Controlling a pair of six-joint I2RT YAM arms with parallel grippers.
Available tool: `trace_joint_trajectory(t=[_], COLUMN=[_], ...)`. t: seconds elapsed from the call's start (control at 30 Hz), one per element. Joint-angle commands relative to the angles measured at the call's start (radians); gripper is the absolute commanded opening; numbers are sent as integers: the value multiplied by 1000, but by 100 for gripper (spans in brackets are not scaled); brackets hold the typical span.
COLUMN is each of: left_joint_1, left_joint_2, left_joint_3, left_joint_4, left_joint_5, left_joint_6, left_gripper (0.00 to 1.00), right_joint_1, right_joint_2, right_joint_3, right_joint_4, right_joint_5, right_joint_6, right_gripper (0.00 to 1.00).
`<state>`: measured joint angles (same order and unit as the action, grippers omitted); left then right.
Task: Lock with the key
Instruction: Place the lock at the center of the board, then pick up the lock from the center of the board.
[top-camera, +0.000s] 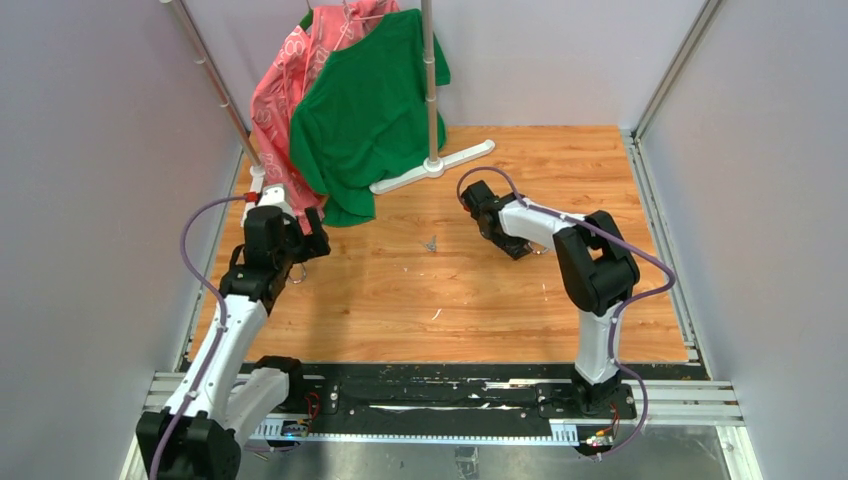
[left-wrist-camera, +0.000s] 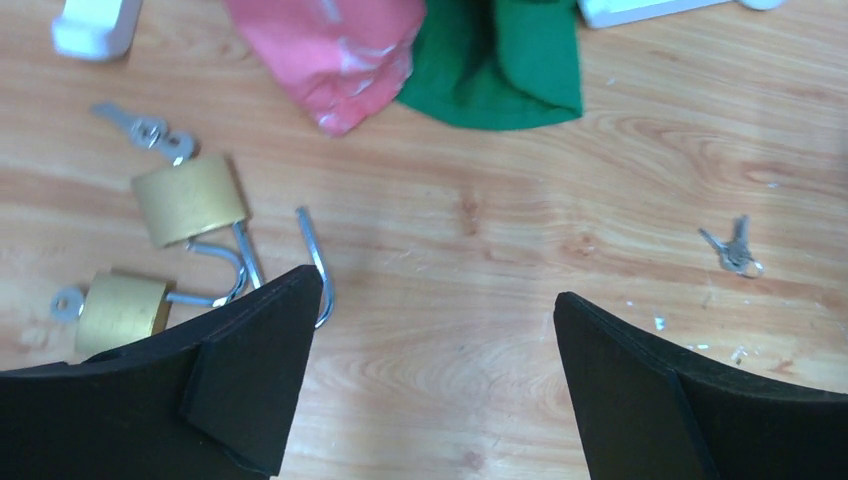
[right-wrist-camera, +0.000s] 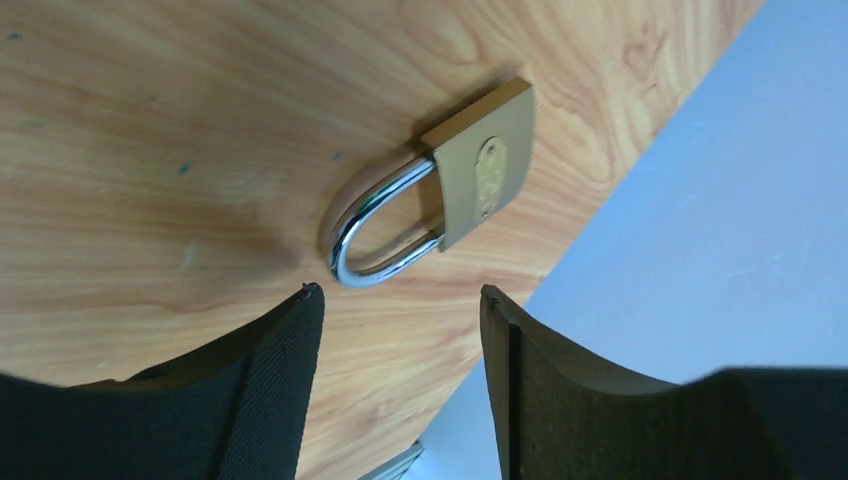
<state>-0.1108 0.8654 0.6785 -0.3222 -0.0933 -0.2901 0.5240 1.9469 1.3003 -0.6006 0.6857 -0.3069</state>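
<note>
Stretching across the whole cell, the wooden counter (top-camera: 400, 310) is carrying everything. At its back a rack (top-camera: 431, 90) is standing on a white foot, with a green shirt (top-camera: 370, 110) and a pink cloth (top-camera: 283, 90) hanging from it, their hems reaching down close to the wood.

The left tool (left-wrist-camera: 435, 290) is hovering near the left edge, its jaws spread wide and released, with nothing between them. The right tool (right-wrist-camera: 400, 292) is hanging low over the right half of the counter, its jaws standing partly apart and gripping nothing. Just beyond its fingertips a lone padlock (right-wrist-camera: 480, 170) is lying flat. In the right wrist view its brass body is pointing up and right, and its shackle is looping down and left toward the tool.

In the left wrist view two more padlocks (left-wrist-camera: 190, 198) are lying just beside the left finger, their shackles reaching toward it. Spare keys (left-wrist-camera: 150, 130) are showing at the far end of each body. The upper padlock's open shackle (left-wrist-camera: 315, 262) is poking out from behind that finger.

The key (left-wrist-camera: 737, 252) is lying flat on bare wood between the two tools, well apart from every padlock. In the left wrist view its ring is sitting at the lower right while the thin blades are fanning toward the top and upper left, so its long axis is running diagonally.
</note>
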Motion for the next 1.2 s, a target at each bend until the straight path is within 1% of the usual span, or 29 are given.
trace_joint_trajectory(t=[0.0,0.03,0.07,0.1,0.13,0.17,0.2,0.23,0.3,0.33,0.37,0.4,0.43,0.47,0.53,0.57,0.8,0.97,1.07,1.17], left_joint_1=[79,102,137,168,198,225,260,279,308,321,326,328,329,329,329,329,329,328,327,324], left_joint_2=[61,84,112,148,188,235,280,346,416,459,489,530,581,633,725,739,765,857,898,921], left_joint_3=[66,101,121,159,229,287,350,403,486,511,521,537,572,597,641,636,502,438,416,390], left_joint_4=[-158,-183,-213,-250,-309,-387,-458,-554,-619,-621,-611,-566,-541,-530,-494,-464,-280,-178,-157,-125], left_joint_5=[-11,-3,-5,-3,-22,-47,-65,-89,-134,-145,-151,-146,-143,-171,-224,-237,-257,-317,-268,-250], left_joint_6=[-52,-16,22,68,101,124,141,150,124,112,111,137,176,200,223,221,110,46,4,-33], left_gripper=[95,94,92,91,87,83,82,81,77,76,78,87,97,100,100,100,100,100,99,98], right_joint_1=[32,34,35,34,34,34,34,34,34,34,34,34,34,34,34,34,39,47,74,112], right_joint_2=[-19,-39,-64,-91,-134,-169,-205,-242,-309,-335,-354,-368,-379,-380,-370,-366,-373,-355,-334,-330], right_joint_3=[4,5,6,7,5,0,-10,-26,-61,-77,-90,-103,-110,-112,-105,-101,-97,-23,53,85], right_joint_4=[-90,-92,-91,-89,-79,-65,-45,-20,36,65,86,104,117,118,94,80,30,-78,-177,-204], right_joint_5=[-86,-115,-145,-171,-195,-212,-229,-248,-293,-322,-336,-350,-357,-354,-340,-337,-368,-385,-326,-261], right_joint_6=[78,87,96,105,113,118,122,123,119,116,115,111,111,109,110,113,141,171,191,198], right_gripper=[70,75,78,79,79,80,80,81,81,81,81,82,82,82,82,82,81,79,78,78])
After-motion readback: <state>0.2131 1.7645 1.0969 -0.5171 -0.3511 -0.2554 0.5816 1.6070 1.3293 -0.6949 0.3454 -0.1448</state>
